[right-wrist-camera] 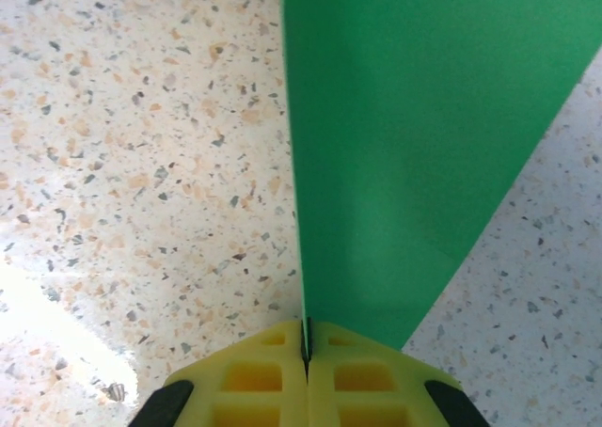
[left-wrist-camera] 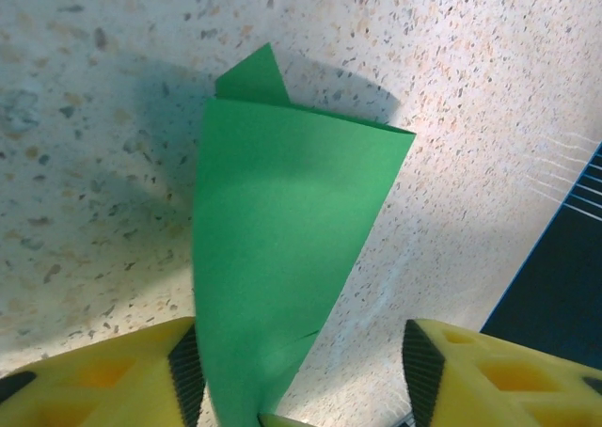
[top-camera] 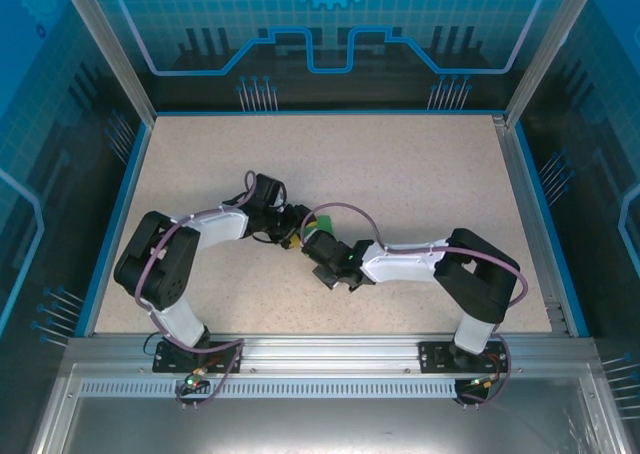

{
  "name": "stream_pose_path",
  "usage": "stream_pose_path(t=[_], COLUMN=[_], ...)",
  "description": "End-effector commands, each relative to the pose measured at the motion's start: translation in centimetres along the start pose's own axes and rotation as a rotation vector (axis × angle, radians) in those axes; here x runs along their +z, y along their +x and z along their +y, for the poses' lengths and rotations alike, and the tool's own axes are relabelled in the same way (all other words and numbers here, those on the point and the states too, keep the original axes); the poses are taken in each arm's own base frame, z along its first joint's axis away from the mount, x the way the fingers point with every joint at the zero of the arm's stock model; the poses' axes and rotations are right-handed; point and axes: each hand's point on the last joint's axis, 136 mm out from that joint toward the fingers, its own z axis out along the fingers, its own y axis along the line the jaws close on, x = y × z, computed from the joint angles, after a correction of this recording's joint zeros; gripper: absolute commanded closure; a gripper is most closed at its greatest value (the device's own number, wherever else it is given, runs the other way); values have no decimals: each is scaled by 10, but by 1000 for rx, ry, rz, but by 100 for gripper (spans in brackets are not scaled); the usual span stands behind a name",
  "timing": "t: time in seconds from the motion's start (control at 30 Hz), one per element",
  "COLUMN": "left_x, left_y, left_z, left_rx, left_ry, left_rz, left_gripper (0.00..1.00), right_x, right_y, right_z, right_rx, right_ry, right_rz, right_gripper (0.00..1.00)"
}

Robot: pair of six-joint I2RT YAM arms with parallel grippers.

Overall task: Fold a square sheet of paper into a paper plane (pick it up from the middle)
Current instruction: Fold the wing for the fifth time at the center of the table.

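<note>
The green paper is folded and held up off the table between the two arms at mid-table. In the right wrist view my right gripper is shut on the paper's lower edge, and the sheet fans up and to the right from its yellow fingers. In the left wrist view the folded paper stands as a tall cone with a pointed flap at the top. It sits between the wide-apart fingers of my left gripper, close to the left pad and well apart from the right one. My left gripper is open.
The speckled table lies bare around the arms. Its blue rim runs past the left gripper's right side. Metal frame posts and dark, blue-patterned walls enclose the table on three sides.
</note>
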Motion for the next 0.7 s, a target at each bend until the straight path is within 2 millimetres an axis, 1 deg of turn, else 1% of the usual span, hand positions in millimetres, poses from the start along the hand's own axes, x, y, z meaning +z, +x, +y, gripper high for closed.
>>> stream_pose_path(t=[0.0, 0.07, 0.13, 0.2, 0.27, 0.4, 0.5, 0.57, 0.67], left_x=[2, 3, 3, 3, 3, 3, 1, 1, 0], left_y=[-3, -2, -1, 0, 0, 1, 0, 1, 1], left_z=[7, 11, 14, 17, 18, 21, 20, 19, 16], left_rx=[5, 9, 13, 14, 15, 9, 7, 3, 0], left_ry=[-63, -88, -108, -115, -121, -144, -146, -147, -139], left_rz=[10, 23, 31, 35, 38, 44, 41, 45, 50], left_gripper=[47, 51, 57, 59, 64, 88, 92, 96, 98], right_x=[-3, -4, -5, -5, -5, -5, -7, -9, -11], right_y=[-8, -8, -8, -7, -7, -5, -6, -7, -10], right_z=[0, -1, -3, -4, -5, -7, -6, -5, -4], right_rx=[9, 11, 14, 15, 12, 8, 7, 5, -3], right_ry=[-28, -22, -15, -10, -5, 7, 0, -3, -5], right_rz=[-39, -41, -45, -46, -45, -39, -38, -41, -38], right_gripper=[95, 95, 94, 94, 93, 92, 88, 85, 81])
